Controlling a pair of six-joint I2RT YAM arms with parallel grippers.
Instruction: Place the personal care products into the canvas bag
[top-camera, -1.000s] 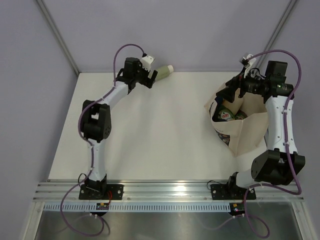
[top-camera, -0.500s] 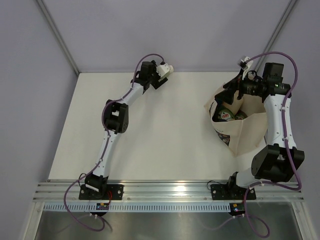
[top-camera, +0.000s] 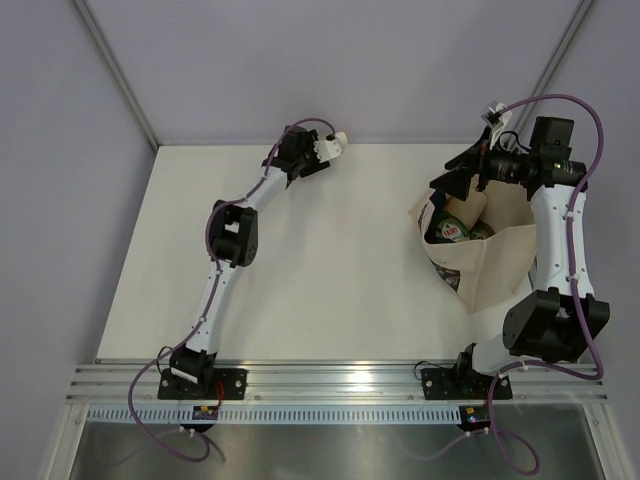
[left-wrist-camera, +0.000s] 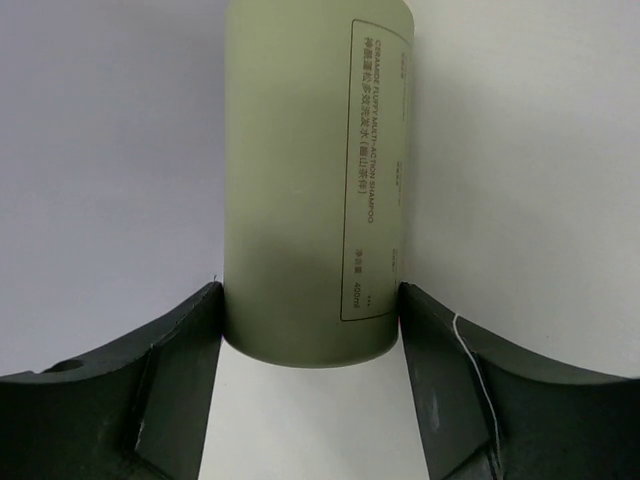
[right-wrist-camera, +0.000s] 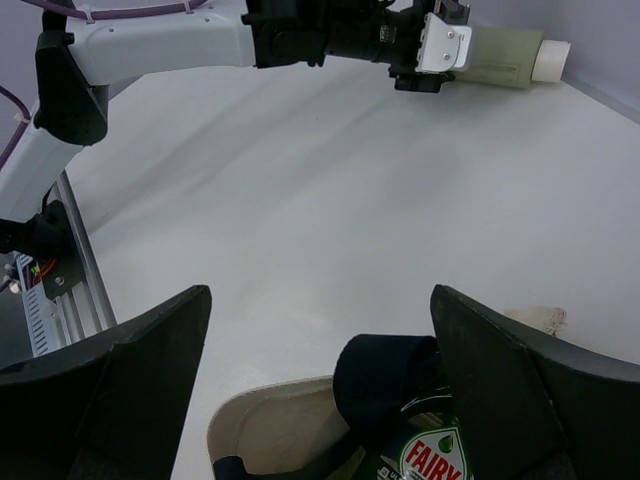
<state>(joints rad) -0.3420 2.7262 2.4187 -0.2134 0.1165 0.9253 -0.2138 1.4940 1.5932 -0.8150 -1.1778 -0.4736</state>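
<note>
A pale sage-green bottle (left-wrist-camera: 310, 180) with a cream cap lies on the table by the back wall (top-camera: 336, 143). My left gripper (top-camera: 320, 155) is shut on its base end, and both fingers (left-wrist-camera: 180, 350) press against its sides. The right wrist view shows the same bottle (right-wrist-camera: 505, 57) in the left gripper (right-wrist-camera: 432, 50). The canvas bag (top-camera: 490, 265) stands open at the right with a green Fairy bottle (top-camera: 452, 230) and a beige bottle (top-camera: 468, 212) inside. My right gripper (top-camera: 462, 175) hangs open above the bag's far rim (right-wrist-camera: 260, 430), holding nothing.
A dark handle tab (right-wrist-camera: 385, 385) sticks up at the bag's rim between my right fingers. The back wall runs close behind the sage bottle. White tabletop (top-camera: 330, 270) lies between the two arms.
The left arm reached right along the back edge and its jaws closed onto the sage-green bottle. The right gripper shifted only slightly above the bag, still open.
</note>
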